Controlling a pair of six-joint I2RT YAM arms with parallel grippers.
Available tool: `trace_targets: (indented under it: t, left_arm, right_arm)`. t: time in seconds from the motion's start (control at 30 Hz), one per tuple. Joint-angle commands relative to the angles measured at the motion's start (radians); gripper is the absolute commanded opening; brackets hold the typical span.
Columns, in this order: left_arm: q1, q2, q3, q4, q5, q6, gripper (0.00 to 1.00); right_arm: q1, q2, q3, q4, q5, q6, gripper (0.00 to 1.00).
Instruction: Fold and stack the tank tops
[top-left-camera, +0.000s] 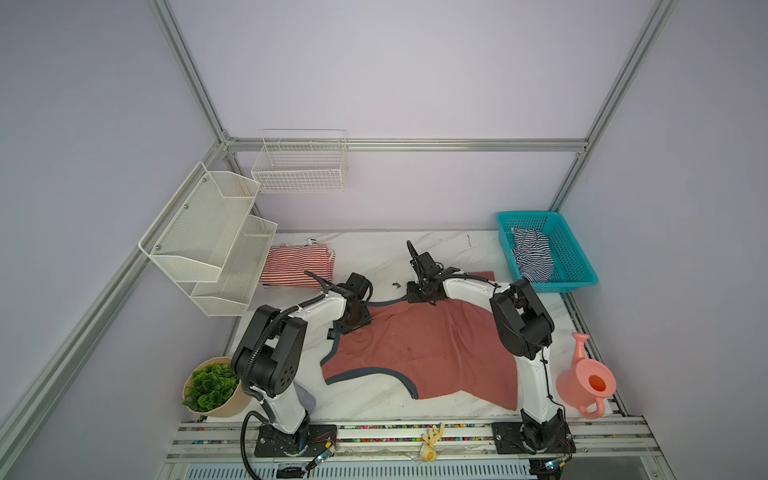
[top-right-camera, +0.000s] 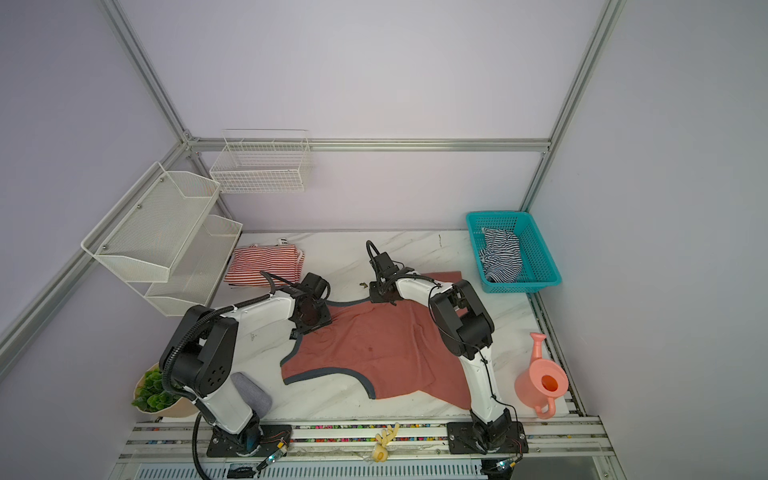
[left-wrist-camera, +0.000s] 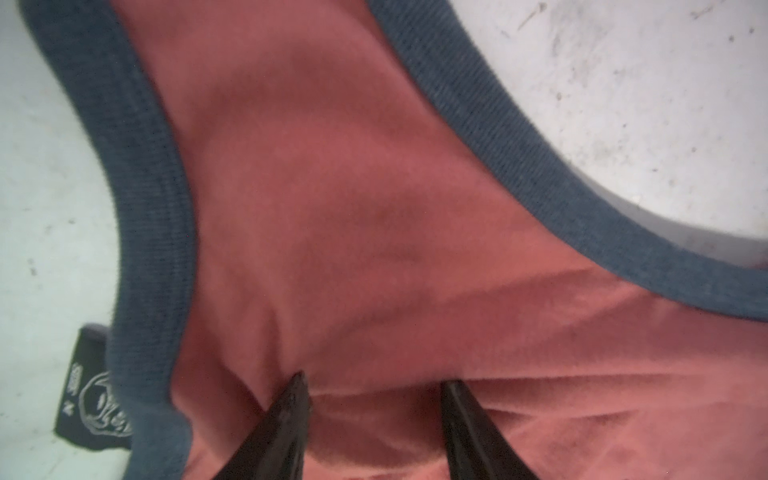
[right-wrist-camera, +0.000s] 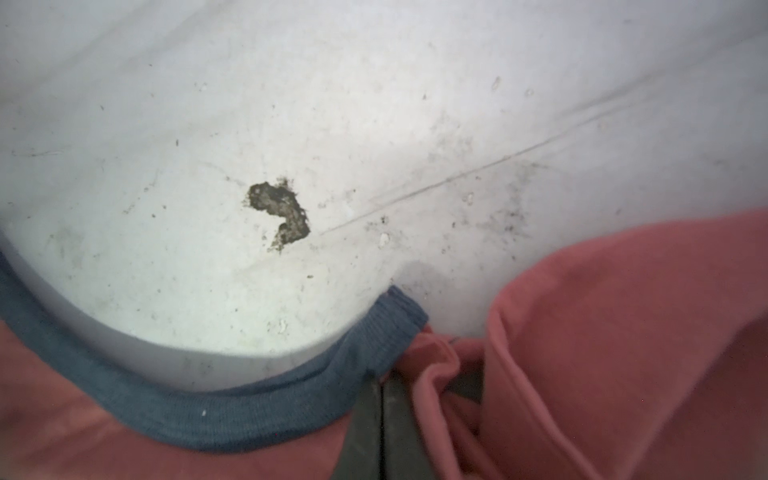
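Note:
The salmon-red tank top (top-left-camera: 419, 353) (top-right-camera: 374, 349) lies spread on the marble table, its dark grey trim along the armholes and neck. My left gripper (top-left-camera: 352, 321) (left-wrist-camera: 374, 380) is open, its fingertips pressing into the fabric at the far left shoulder, with a small bulge of cloth between them. Its black badge label (left-wrist-camera: 95, 407) sticks out beside the trim. My right gripper (top-left-camera: 424, 297) (right-wrist-camera: 380, 376) is shut at the underarm end of the far armhole, tips hidden under trim and bunched cloth. The red-and-white striped tank top (top-left-camera: 297, 266) lies folded at the back left. The navy-and-white striped tank top (top-left-camera: 532, 253) is crumpled in the teal basket (top-left-camera: 582, 266).
White mesh shelves (top-left-camera: 208, 241) overhang the table's left edge, with a wire basket (top-left-camera: 299, 166) on the back wall. A potted plant (top-left-camera: 212, 386) stands at the front left and a pink watering can (top-left-camera: 586, 382) at the front right. A chipped spot (right-wrist-camera: 280, 212) marks the table near the right gripper.

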Motion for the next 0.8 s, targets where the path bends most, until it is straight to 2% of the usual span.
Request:
trace_targets:
  t: [0.0,0.4,0.77]
  left_arm:
    - [0.009,0.031,-0.040,-0.034,0.006,-0.005,0.52]
    - [0.009,0.025,-0.041,-0.035,0.002,-0.005,0.52]
    - [0.054,0.026,-0.011,-0.053,-0.036,0.019,0.52]
  right_arm:
    - [0.000,0.038,0.001,-0.026,0.005,0.009,0.00]
    - [-0.001,0.022,0.103,0.010,0.032,0.007,0.00]
    - [-0.001,0.220,0.335,0.004,-0.028,0.016,0.00]
